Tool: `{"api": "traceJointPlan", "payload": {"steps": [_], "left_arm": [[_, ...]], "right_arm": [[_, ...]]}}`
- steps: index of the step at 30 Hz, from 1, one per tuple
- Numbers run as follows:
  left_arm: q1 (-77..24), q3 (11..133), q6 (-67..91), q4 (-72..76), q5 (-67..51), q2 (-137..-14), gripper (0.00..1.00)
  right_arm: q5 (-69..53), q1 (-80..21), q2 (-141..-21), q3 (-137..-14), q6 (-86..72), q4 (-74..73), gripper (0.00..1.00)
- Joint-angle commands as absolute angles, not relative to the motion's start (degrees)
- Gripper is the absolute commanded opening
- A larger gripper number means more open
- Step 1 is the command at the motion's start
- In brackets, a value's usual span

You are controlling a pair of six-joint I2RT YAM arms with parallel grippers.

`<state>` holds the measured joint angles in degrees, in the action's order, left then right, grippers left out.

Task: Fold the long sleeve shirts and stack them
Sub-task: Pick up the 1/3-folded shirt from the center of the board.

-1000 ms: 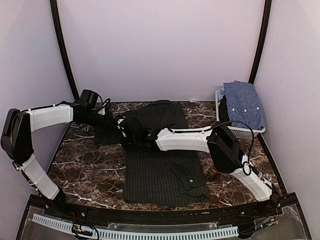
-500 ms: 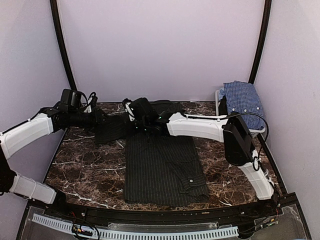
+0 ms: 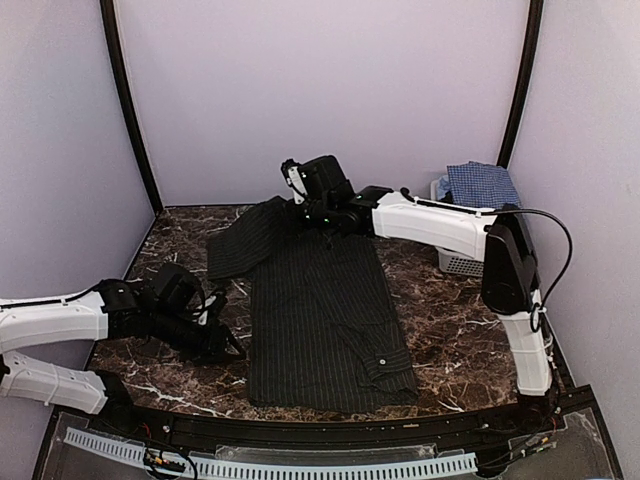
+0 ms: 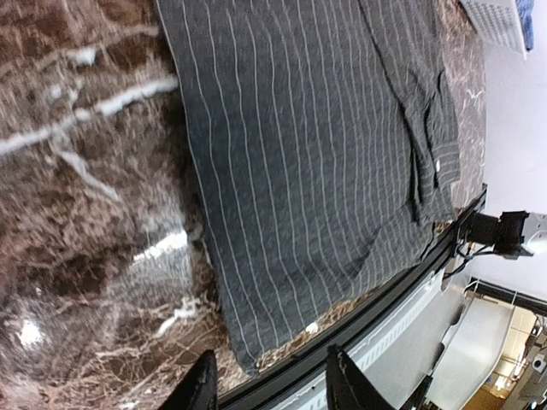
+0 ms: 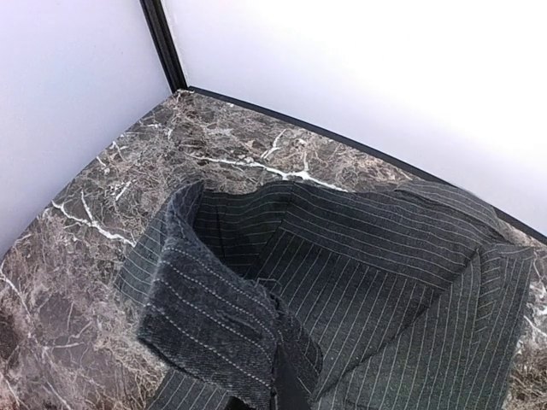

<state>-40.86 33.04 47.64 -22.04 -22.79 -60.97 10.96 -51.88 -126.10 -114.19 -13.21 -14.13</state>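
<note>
Top external view: a black pinstriped shirt [image 3: 320, 320] lies spread lengthwise down the middle of a dark marble bench [image 3: 440, 310]. Its hem is close to the near edge and its collar end is toward the far edge.

The right end effector [image 3: 303, 208] reaches to the far edge and is clamped on a bunch of the shirt's upper cloth, raising it off the bench. Right wrist view shows that fold rising toward the camera. One sleeve [image 3: 238, 240] trails toward the far left corner.

The left end effector [image 4: 269, 384] hovers low over bare marble just left of the shirt, a little up from its near left hem corner. Its fingers are partly apart with nothing between them.

A blue checked shirt [image 3: 482, 184] sits heaped on a white basket [image 3: 460, 263] at the far right corner, well apart from the black one.

Several things could go wrong from here:
- The right grip looks like a small pinch of bunched cloth, so a quick pull may let it slip out.
- That pull may instead drag the whole flat body askew and wrinkle it.
- The loose sleeve could trail behind and land crooked in any fold.
- The left fingers could close on bare marble beside the hem, or catch one layer only, leaving the fold lopsided.
- With the hem so near the near edge, a tug that way might slide cloth over the rail.
- The right arm passes near the basket, so a wide swing might snag the blue shirt.
</note>
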Motion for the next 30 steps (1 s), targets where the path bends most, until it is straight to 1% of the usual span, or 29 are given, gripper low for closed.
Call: {"api": "traceJointPlan", "payload": {"steps": [1, 4, 7, 9, 13, 14, 16, 18, 19, 23, 25, 30], "left_arm": [[-48.21, 29.33, 55.67, -21.69, -22.81, -60.04, 0.42], [-52.58, 28.22, 58.14, -19.77, -22.90, -61.14, 0.43], [-54.93, 28.03, 59.70, -18.14, -23.31, -64.11, 0.42], [-56.10, 28.47, 60.25, -18.07, -22.95, -66.49, 0.39], [-56.77, 28.82, 61.15, -17.14, -22.27, -69.90, 0.36], [-56.77, 28.91, 61.23, -16.68, -22.11, -70.91, 0.34], [-56.81, 29.20, 61.38, -15.91, -21.80, -72.18, 0.28], [-56.78, 29.41, 61.48, -14.78, -21.64, -73.40, 0.21], [-56.82, 29.61, 61.50, -14.46, -21.50, -73.83, 0.14], [-56.64, 30.66, 60.89, -15.40, -19.90, -76.07, 0.03], [-55.62, 31.23, 59.54, -18.55, -18.70, -76.11, 0.00], [-49.31, 30.13, 54.15, -25.84, -17.86, -71.97, 0.00]], "right_arm": [[9.89, -51.49, -122.71, -113.00, -12.01, -14.31, 0.00], [9.71, -50.95, -121.99, -112.75, -11.93, -14.32, 0.00], [9.75, -50.80, -121.38, -112.47, -11.87, -14.24, 0.00], [9.86, -50.72, -121.09, -112.50, -11.70, -14.35, 0.00], [10.01, -50.63, -120.55, -112.74, -11.44, -14.41, 0.00], [10.10, -50.50, -120.38, -112.68, -11.38, -14.37, 0.00], [10.19, -50.41, -120.30, -112.72, -11.31, -14.34, 0.00], [10.20, -50.16, -120.24, -112.91, -11.21, -14.41, 0.00], [10.15, -50.04, -120.27, -112.95, -11.25, -14.34, 0.00], [9.93, -49.14, -120.32, -113.68, -11.19, -14.26, 0.00], [9.94, -48.62, -120.53, -114.26, -11.08, -14.41, 0.00], [9.12, -46.73, -121.08, -115.77, -11.42, -14.79, 0.00]]}}
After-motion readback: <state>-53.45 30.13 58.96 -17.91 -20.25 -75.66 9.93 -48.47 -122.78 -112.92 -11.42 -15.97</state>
